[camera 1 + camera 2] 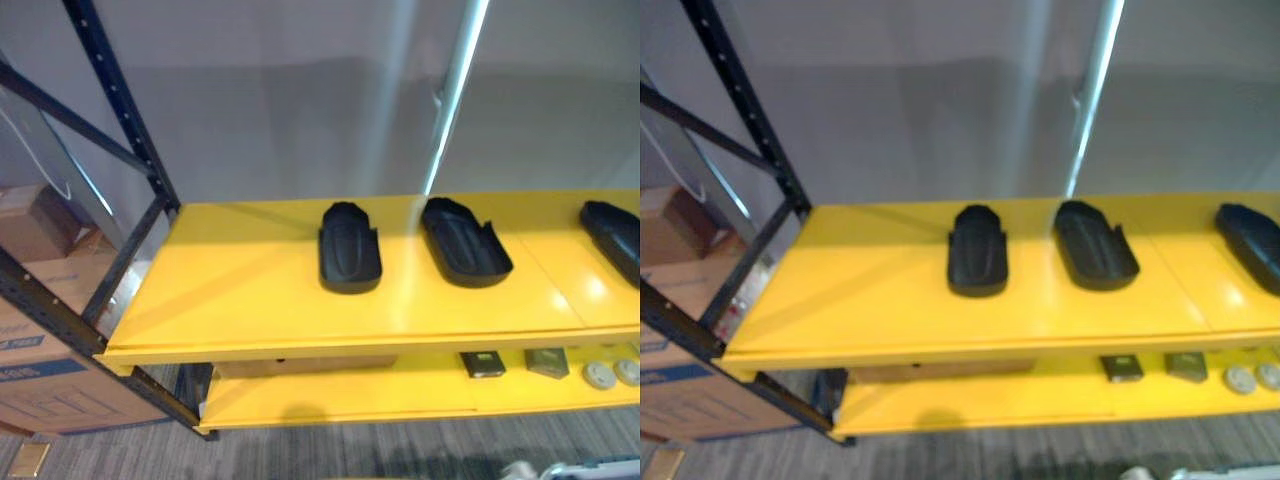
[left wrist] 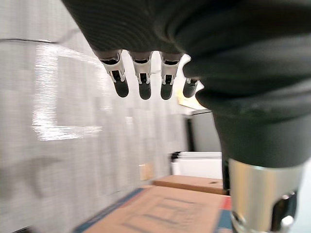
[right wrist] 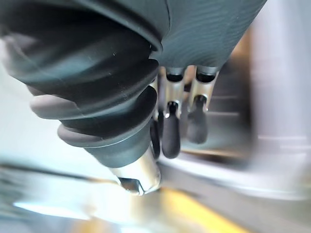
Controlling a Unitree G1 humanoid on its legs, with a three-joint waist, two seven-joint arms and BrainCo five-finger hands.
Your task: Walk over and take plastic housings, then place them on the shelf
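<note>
Currently three plastic housings [image 1: 350, 248] on yellow shelf [image 1: 240, 300]; left robot hand [image 2: 144, 77], right robot hand [image 3: 171, 127] both released, clear of housings.

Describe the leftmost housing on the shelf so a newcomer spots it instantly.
Find the yellow upper shelf. Three black housings lie along it. The leftmost housing is nearest the black corner post, lying straight while its neighbour sits angled.

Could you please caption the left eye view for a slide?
Three black plastic housings lie apart on the yellow shelf.
</note>
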